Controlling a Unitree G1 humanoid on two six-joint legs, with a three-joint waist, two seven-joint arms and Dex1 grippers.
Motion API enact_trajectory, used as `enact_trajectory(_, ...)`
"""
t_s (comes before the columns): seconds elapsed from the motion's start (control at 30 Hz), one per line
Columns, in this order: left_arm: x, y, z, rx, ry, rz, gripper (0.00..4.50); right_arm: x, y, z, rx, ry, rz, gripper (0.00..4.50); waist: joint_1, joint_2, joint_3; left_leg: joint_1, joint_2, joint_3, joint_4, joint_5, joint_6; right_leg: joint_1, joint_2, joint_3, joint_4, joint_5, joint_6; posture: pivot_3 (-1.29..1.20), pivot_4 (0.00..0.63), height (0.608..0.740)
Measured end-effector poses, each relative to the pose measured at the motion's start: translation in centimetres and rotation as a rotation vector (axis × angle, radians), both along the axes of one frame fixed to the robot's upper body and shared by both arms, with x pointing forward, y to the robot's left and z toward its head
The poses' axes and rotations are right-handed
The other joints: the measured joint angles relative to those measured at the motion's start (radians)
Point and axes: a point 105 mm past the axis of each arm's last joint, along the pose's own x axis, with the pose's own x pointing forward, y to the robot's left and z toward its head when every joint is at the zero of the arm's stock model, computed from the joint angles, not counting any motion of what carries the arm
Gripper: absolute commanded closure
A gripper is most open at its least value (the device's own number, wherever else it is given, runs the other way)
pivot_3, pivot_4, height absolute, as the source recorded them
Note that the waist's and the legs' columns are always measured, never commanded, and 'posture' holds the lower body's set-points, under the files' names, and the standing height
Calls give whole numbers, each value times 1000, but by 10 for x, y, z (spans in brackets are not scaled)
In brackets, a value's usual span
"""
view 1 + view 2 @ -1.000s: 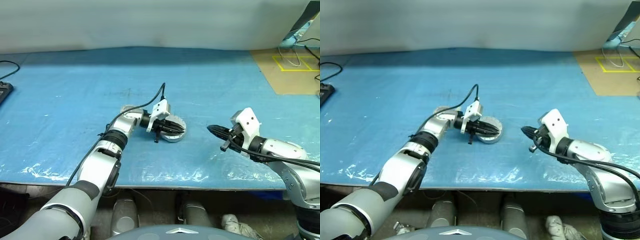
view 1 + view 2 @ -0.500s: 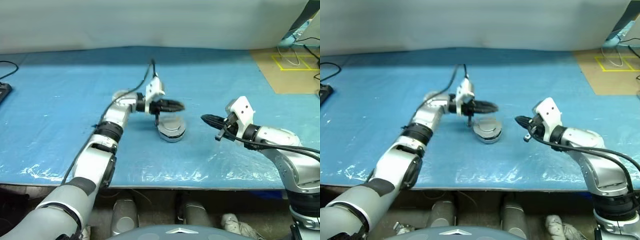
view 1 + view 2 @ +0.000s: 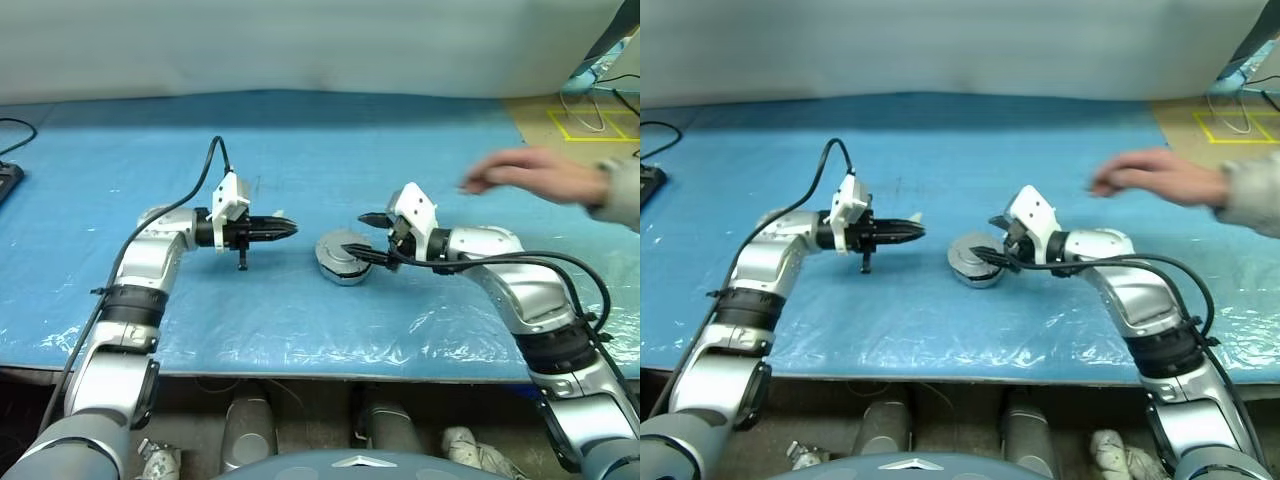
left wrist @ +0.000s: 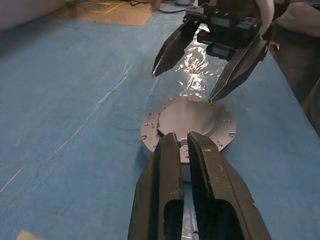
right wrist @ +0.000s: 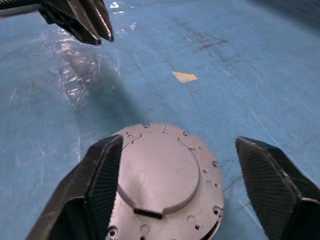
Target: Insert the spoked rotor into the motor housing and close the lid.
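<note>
The motor housing (image 3: pixel 344 273) stands mid-table on the blue sheet, and the lid (image 5: pixel 157 170) covers its top, smooth grey face up. The spoked rotor is hidden. My right gripper (image 3: pixel 357 235) is open, one finger on each side of the housing's right edge, with nothing gripped. My left gripper (image 3: pixel 288 227) is shut and empty. It hovers level a short way left of the housing and points at it. In the left wrist view its shut fingertips (image 4: pixel 175 142) sit in front of the lid (image 4: pixel 192 120), with the open right gripper (image 4: pixel 190 75) beyond.
A person's hand (image 3: pixel 525 175) reaches in over the table's right rear. A brown board (image 3: pixel 575 140) with yellow tape lies at the far right. A black object (image 3: pixel 8 182) sits at the left edge. The table's front edge (image 3: pixel 300 365) runs below both arms.
My left gripper rose off the housing and drew away to the left, still shut. My right gripper moved left to the housing and opened around it. A person's hand came in from the right.
</note>
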Motion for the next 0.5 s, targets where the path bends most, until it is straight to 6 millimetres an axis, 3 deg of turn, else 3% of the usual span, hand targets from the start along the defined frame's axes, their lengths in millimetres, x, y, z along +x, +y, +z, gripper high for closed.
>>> enact_trajectory(0.23, -18, 8, -5, -17, 32, 61, 4133, 6, 0, -6, -25, 14, 50, 139, -5, 0, 0, 1, 0, 0, 1, 0, 0, 0, 0, 0, 0, 0, 0, 0, 150, 740)
enact_trajectory(0.5, -19, 8, -6, -31, 35, 102, 4133, 0, -7, -9, -39, 41, 66, 139, -5, 0, 0, 1, 0, 0, 2, 0, 0, 0, 0, 0, 1, 0, 0, 0, 150, 740)
